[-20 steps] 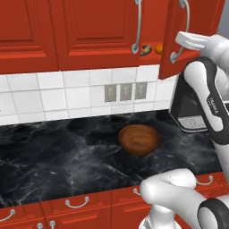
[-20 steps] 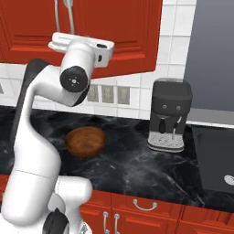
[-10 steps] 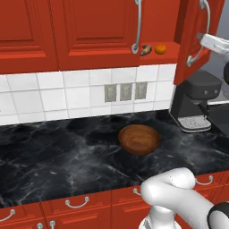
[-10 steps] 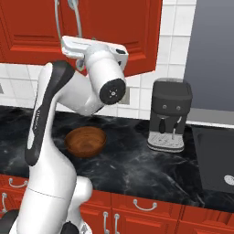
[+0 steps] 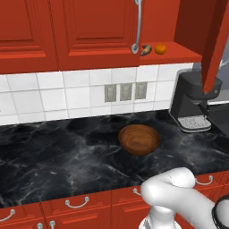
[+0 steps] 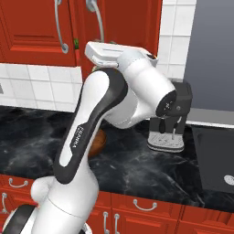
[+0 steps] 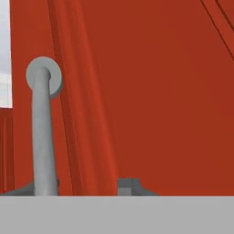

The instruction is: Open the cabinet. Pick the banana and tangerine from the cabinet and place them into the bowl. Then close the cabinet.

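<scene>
**A:** Start at the left. What's there?

**B:** In the left base view the cabinet (image 5: 94, 31) has its left door shut, silver bar handle hanging down its right edge. Right of that the shelf lies exposed, with the banana (image 5: 146, 49) and the tangerine (image 5: 160, 48) side by side on its front lip, banana to the left, the two just beside each other. Further right the right door (image 5: 214, 40) stands swung out toward the robot, edge-on to the camera.

**A:** And the bowl?

**B:** The bowl (image 5: 139, 138) sits on the dark marble counter (image 5: 53, 156), below the fruit and nearer, empty. A coffee machine (image 5: 193, 100) stands at the far right against the tiles.

**A:** Where's the hand?

**B:** Up at the open door. In the hand view the door handle (image 7: 43, 128) runs up the left side, and the gripper (image 7: 80, 187) has its two tips low in the picture, one behind the bar and one to its right. The left tip looks hooked behind the bar, with the gap between the tips to the bar's right.

**A:** So which step?

**B:** I'd judge the opening step is nearly finished: the fruit is reachable, nothing is in the bowl.

**A:** Next?

**B:** Probably let go of the handle, back clear of the door, then swing left to the shelf edge and come at the banana or tangerine from the front with spread fingers. The fruits sit close together, so the approach must not knock the neighbour off the lip.
</scene>
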